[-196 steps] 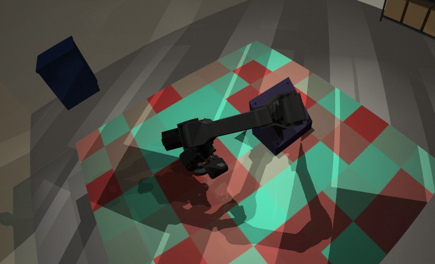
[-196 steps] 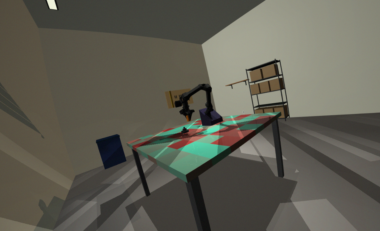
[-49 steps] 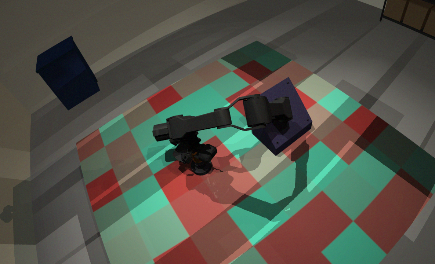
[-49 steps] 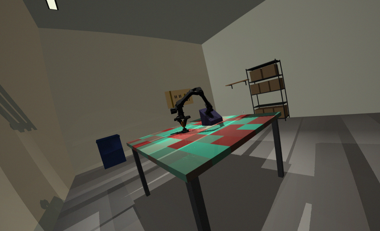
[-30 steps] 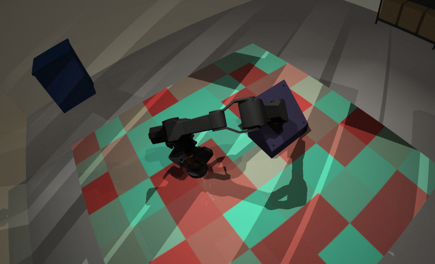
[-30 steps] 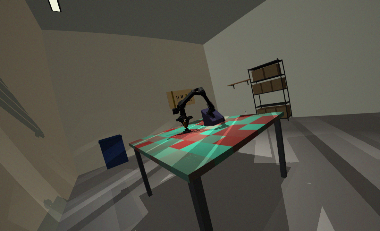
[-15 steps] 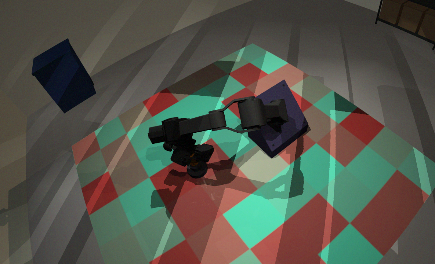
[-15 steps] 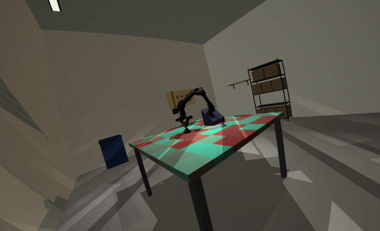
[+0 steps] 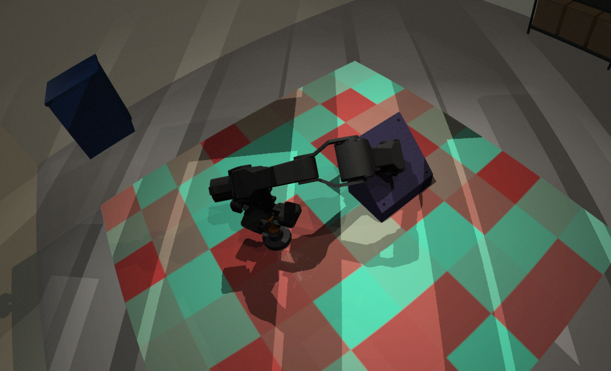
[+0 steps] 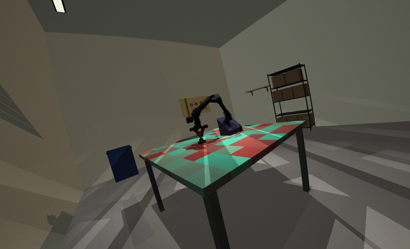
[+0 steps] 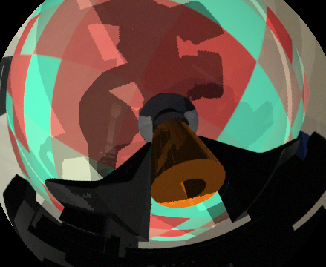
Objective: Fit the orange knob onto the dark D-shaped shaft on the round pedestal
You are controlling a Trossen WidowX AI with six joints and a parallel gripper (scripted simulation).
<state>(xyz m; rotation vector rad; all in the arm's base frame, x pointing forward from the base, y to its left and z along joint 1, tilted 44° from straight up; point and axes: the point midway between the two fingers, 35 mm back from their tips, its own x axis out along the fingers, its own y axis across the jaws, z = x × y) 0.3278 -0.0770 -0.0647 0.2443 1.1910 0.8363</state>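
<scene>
- Wrist view: the orange knob sits between my two fingers, with its far end toward the round pedestal.
- My pincer is partly open, about as wide as the knob, and it has hold of the knob by its sides.
- The long way of the knob runs from my fingers down to the pedestal. From the outside it looks close to upright, but I cannot tell if it leans a tiny bit.
- The knob is over the pedestal, and a dark bit, which I take to be the shaft, shows under it. The pedestal stands on the checked tabletop.
- I cannot tell if the knob's bottom just touches the shaft's tip or has gone on a little. It does not look all the way down.
- I only have one arm, so no other hand is nearer.
- The dark hole in the knob's near end seems to have a straight edge. The shaft's flat side is hidden, so I have to feel for it.
- I think I should push down softly and turn the knob slowly until it drops, then press it down and let go.
- If I push too hard while the flats don't match, the knob could tip or slip.
</scene>
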